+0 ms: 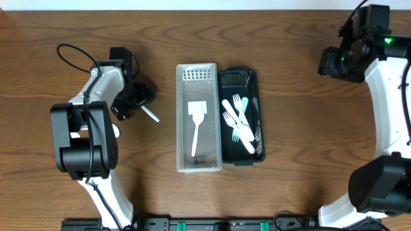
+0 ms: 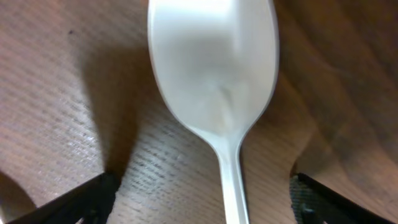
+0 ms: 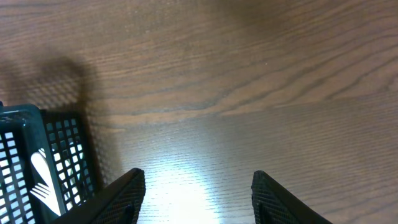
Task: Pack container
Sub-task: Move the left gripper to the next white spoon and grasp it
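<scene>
Pick-up step. My left gripper [image 2: 202, 186] straddles the white spoon [image 2: 214, 81] lying on the table [image 1: 289, 38] left of the clear tray [image 1: 180, 115], jaws spread and touching nothing (my right gripper [image 3: 198, 186] is likewise agape, idle beside the black basket [image 1: 234, 77]). Next, I judge, I must close on the handle.

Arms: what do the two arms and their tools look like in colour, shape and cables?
Both arms have smooth white shells with black joints. On the left arm a thin black cable makes a loop. The right arm shows a small green light. The right tool has two black wedge-shaped fingers; the left tool is black too.
</scene>
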Tool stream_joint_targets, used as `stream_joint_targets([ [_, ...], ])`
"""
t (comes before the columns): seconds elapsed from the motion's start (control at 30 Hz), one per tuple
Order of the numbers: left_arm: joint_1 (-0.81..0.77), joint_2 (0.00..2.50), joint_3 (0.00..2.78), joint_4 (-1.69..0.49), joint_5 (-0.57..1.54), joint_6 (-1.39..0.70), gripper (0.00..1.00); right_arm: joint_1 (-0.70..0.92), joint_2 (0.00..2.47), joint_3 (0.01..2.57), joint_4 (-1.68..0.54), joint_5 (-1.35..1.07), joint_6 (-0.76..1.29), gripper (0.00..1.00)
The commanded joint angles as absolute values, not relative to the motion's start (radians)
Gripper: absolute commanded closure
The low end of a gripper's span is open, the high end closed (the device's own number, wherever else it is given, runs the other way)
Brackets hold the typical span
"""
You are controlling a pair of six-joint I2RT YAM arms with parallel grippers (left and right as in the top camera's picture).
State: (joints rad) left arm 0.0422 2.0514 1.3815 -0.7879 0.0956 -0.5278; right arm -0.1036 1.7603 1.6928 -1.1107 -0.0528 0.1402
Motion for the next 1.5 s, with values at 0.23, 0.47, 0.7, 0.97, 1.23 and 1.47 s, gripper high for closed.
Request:
stream_joint_targets([
  [0.23,0.040,2.056,1.357,-0.817,0.033,-0.533,0.13,-0.106,1.764,1.686,-1.111,-0.056,0.125,0.41],
  [0.47,0.040,2.056,1.357,-0.823,0.034,-0.533,0.28,-0.106,1.764,1.686,-1.111,-0.056,0.125,0.41],
  [0.7,0.040,2.056,1.357,-0.825,0.034,-0.533,0.67,-0.106,1.764,1.686,-1.110,-0.056,0.125,0.41],
  [0.97,0.040,2.056,1.357,-0.825,0.034,-0.533,0.92,-0.106,1.764,1.686,-1.111,-0.056,0.125,0.41],
  [1.23,0.040,2.050,1.361,-0.827,0.034,-0.530,0.95,-0.106,1.764,1.686,-1.111,-0.056,0.125,0.41],
  [1.47,-0.004,1.929,1.439,-0.954,0.037,-0.451,0.94,-0.106,1.764,1.686,-1.107,-0.057,0.125,0.40],
])
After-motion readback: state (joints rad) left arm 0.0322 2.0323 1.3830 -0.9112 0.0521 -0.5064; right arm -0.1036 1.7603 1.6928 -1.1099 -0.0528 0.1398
